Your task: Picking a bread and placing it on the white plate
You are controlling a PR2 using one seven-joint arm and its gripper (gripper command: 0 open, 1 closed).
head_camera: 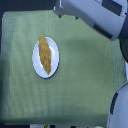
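**Bread sits on the plate; the remaining risks come from the arm overhead**

The tabletop (85, 75), covered in a pale green cloth, fills most of the exterior view. Across the top, toward the exterior view's right, the robot arm (95, 15) stretches as a large grey-white mass, well apart from the dish. Its gripper (58, 9) is at the very top edge, cropped and blurred, so I cannot tell whether it is wide or narrow; nothing visible hangs from it.

The white plate (36, 64) lies toward the exterior view's left, and the bread (45, 55) rests on it lengthwise, tilted slightly, its tips reaching close to the rim at both ends. By that layout, the placing appears done.

What could go wrong now is mostly disturbance. The loaf is about as long as the plate is wide, so there is little margin: a nudge from a low-swinging arm, or a tug on the cloth, could roll or slide a tip over the shallow rim. A glossy plate on cloth may also shift if bumped. If the arm moves, a high path away from the dish seems safest.
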